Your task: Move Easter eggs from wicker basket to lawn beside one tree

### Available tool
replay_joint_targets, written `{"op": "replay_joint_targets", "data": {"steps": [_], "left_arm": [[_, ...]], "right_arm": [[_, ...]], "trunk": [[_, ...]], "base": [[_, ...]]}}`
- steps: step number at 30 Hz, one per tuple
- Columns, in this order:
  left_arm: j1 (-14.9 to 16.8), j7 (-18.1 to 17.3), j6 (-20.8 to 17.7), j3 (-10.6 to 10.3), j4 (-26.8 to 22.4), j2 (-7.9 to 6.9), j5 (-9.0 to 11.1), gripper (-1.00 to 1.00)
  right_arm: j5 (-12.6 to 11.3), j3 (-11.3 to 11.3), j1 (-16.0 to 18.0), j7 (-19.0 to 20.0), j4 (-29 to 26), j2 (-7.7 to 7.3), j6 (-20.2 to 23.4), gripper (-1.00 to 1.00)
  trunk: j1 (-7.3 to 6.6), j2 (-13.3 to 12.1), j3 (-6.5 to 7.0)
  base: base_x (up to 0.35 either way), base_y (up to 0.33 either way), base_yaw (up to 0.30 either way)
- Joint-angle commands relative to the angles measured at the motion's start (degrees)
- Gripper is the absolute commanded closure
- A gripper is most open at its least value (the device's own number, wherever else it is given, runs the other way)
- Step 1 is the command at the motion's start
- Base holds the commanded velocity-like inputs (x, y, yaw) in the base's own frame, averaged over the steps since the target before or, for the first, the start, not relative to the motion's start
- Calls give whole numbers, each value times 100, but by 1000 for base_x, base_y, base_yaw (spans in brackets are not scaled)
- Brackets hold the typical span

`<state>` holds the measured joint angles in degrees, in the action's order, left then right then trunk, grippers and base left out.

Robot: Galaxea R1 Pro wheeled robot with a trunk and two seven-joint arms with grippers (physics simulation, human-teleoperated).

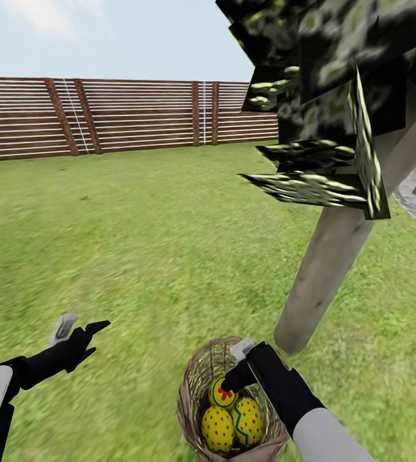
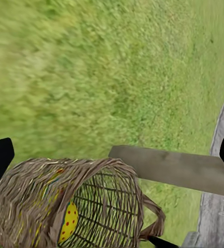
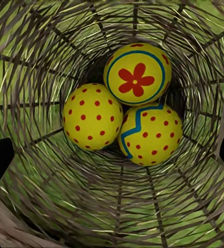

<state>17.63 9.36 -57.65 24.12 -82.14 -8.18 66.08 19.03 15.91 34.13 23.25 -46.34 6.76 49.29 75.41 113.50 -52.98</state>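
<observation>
With its jaws spread and nothing clasped, the right gripper is poised over the wicker basket so that the three Easter eggs, nested directly ahead between them, can be reached.

The right hand covers part of the flower egg. The wicker basket runs off the head view's lower edge. The tree crown is cropped above.
</observation>
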Motion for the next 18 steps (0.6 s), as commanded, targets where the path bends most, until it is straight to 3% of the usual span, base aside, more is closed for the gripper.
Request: {"op": "replay_joint_targets", "data": {"steps": [1, 3, 7, 8, 10, 12, 14, 18], "left_arm": [[4, 57, -25, 8, -4, 0, 63, -100], [4, 57, -26, 10, -4, 0, 63, -100], [4, 57, -27, 9, -4, 0, 63, -100], [4, 55, -27, 11, -4, 0, 63, -100], [4, 37, -27, 11, -4, 0, 63, -100], [4, 33, -27, 13, -4, 0, 63, -100], [4, 31, -27, 14, -4, 0, 63, -100], [4, 31, -27, 14, -4, 0, 63, -100]], "right_arm": [[22, 2, 37, 39, 29, 5, -85, -100], [-59, 1, 64, 24, 66, 7, -166, -100], [-552, 0, 202, -420, 323, 9, -255, -100], [-713, 0, 226, -586, 390, 9, -262, -100], [-1302, 3, 274, -1105, 493, 10, -275, -100], [-1601, 7, 301, -1443, 519, 10, -283, -100], [-1768, 8, 327, -1710, 542, 39, -286, -100], [-1851, 9, 342, -1827, 593, 99, -288, -100]], "trunk": [[22, 44, -23], [66, 124, -59], [154, 284, -131], [176, 325, -149], [220, 405, -185], [263, 485, -221], [307, 565, -257], [395, 726, -329]], "base": [[0, 0, 0], [0, 0, 0], [0, 0, 0], [0, 0, 0], [0, 0, 0], [0, 0, 0], [0, 0, 0], [0, 0, 0]]}}
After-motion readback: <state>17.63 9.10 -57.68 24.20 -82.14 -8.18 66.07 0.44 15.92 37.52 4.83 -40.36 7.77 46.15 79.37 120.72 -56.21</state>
